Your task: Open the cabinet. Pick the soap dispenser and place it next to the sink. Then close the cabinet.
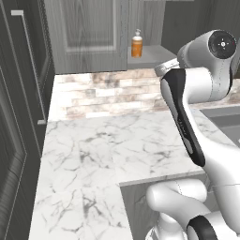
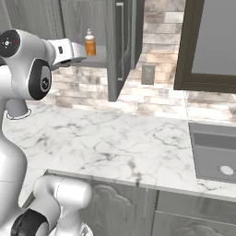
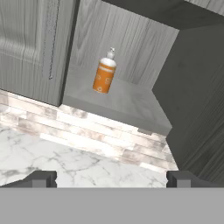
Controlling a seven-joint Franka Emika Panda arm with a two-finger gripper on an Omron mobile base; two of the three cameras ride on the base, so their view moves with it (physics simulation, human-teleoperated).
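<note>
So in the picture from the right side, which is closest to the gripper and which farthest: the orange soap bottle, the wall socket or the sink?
Judged from the right base view, with the gripper open, up by the open cabinet:
1. Soap dispenser: on the cabinet shelf just beyond the gripper.
2. Wall socket: on the brick wall, past the open door.
3. Sink: low in the countertop, far right.

kitchen | marble countertop | sink | brick backsplash | cabinet

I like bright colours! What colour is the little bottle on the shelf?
The bottle is orange with a white pump top, clearest in the hand view.
</note>
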